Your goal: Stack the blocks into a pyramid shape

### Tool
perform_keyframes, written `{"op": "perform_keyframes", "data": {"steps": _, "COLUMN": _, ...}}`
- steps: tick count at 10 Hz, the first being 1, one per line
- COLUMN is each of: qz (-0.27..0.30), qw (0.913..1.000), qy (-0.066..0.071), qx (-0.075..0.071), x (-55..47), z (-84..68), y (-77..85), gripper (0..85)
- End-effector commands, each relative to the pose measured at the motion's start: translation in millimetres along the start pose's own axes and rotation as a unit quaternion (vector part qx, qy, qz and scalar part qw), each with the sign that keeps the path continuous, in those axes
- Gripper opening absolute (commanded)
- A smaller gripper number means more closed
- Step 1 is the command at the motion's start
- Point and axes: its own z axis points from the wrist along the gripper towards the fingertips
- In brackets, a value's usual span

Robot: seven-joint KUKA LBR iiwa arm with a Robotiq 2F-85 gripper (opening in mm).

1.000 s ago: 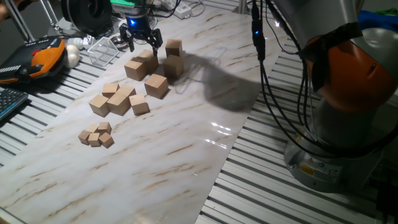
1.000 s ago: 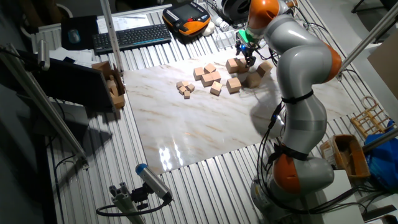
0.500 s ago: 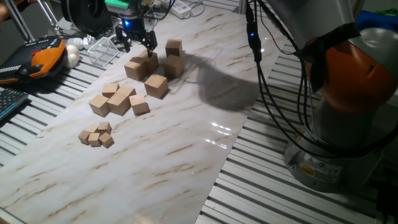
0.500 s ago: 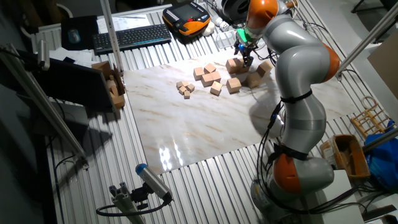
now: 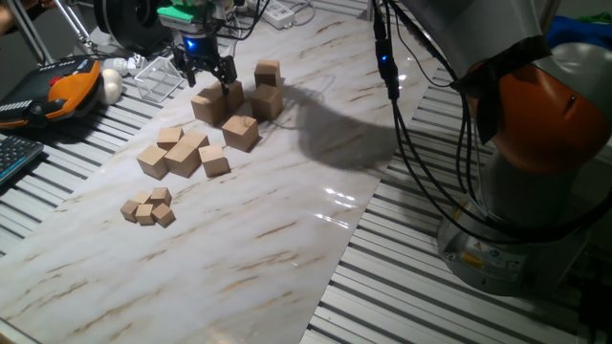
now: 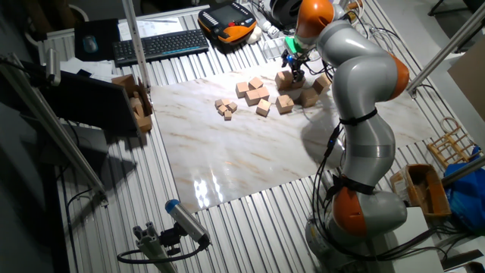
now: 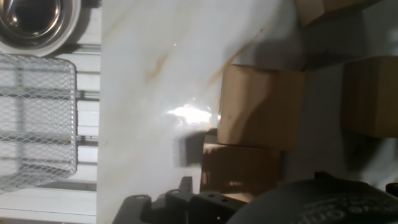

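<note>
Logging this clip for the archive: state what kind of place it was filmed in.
Most likely a robotics lab: the arm stands at a slatted metal bench, with a keyboard and an orange teach pendant beside the wooden blocks.

Marble-patterned desk (image 5: pixel 287 191) carrying wooden cubes
The blocks (image 5: pixel 240 132) lie toward its far end; beside them, nearer, sit medium cubes (image 5: pixel 182 153), then tiny cubes (image 5: pixel 148 207) clustered nearest the viewer.

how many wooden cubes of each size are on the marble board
large wooden cubes: 5
medium wooden cubes: 5
tiny wooden cubes: about 5, huddled too close to separate surely
total: about 15
</note>
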Motion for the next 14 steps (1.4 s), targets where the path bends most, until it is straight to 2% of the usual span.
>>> {"op": "perform_keyframes", "data": {"steps": 1, "qz": 0.0, "qw": 1.0, "qy": 0.0, "qx": -0.001, "x": 0.4, "z": 2.3, "y": 0.1, "gripper": 85.0}}
{"op": "perform_keyframes", "data": {"steps": 7, "qz": -0.001, "qw": 1.0, "qy": 0.002, "qx": -0.001, "x": 2.7, "z": 10.9, "y": 5.8, "gripper": 85.0}}
{"op": "perform_keyframes", "data": {"steps": 14, "qz": 0.007, "qw": 0.9999, "qy": -0.009, "qx": -0.003, "x": 3.8, "z": 18.2, "y": 10.1, "gripper": 85.0}}
